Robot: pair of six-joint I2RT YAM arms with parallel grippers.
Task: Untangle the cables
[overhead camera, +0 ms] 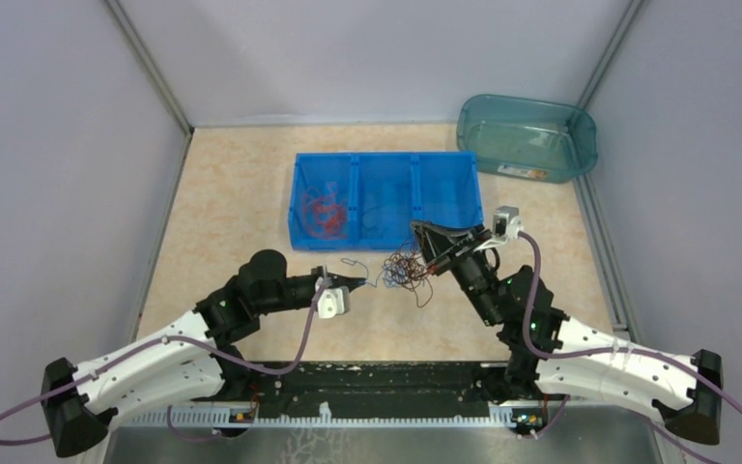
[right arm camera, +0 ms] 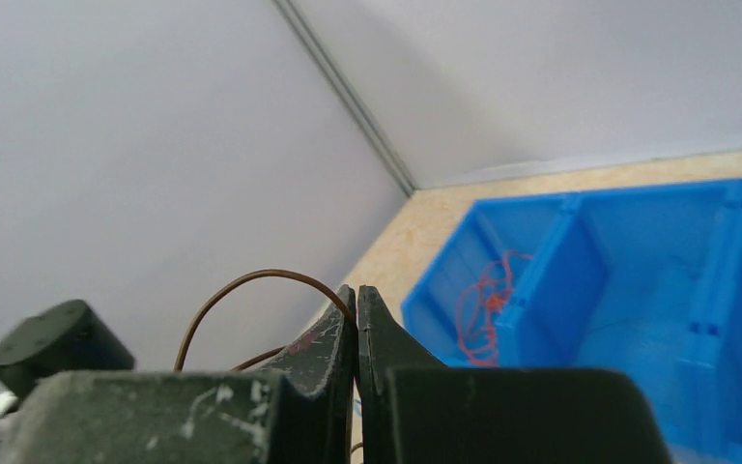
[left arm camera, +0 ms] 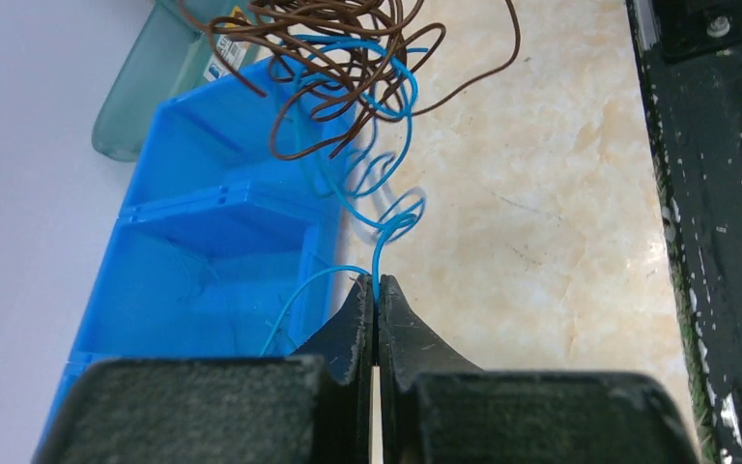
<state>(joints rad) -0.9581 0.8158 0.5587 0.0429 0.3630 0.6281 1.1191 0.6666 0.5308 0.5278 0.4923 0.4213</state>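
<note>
With the left claw clenched on the blue wire and the right claw clenched on the brown wire, the tangled cables between them, just beside the blue bin, should be drawn apart slowly so loops slip, not tighten.

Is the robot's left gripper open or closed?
Shut. The left gripper pinches the blue wire, with no gap at its tips.

blue plastic three-compartment bin at table centre | teal translucent plastic tub far right, behind bin | bunch of thin orange-red wires in bin's left compartment | tangle of thin brown and blue wires just near of bin, between left gripper and right gripper
</note>
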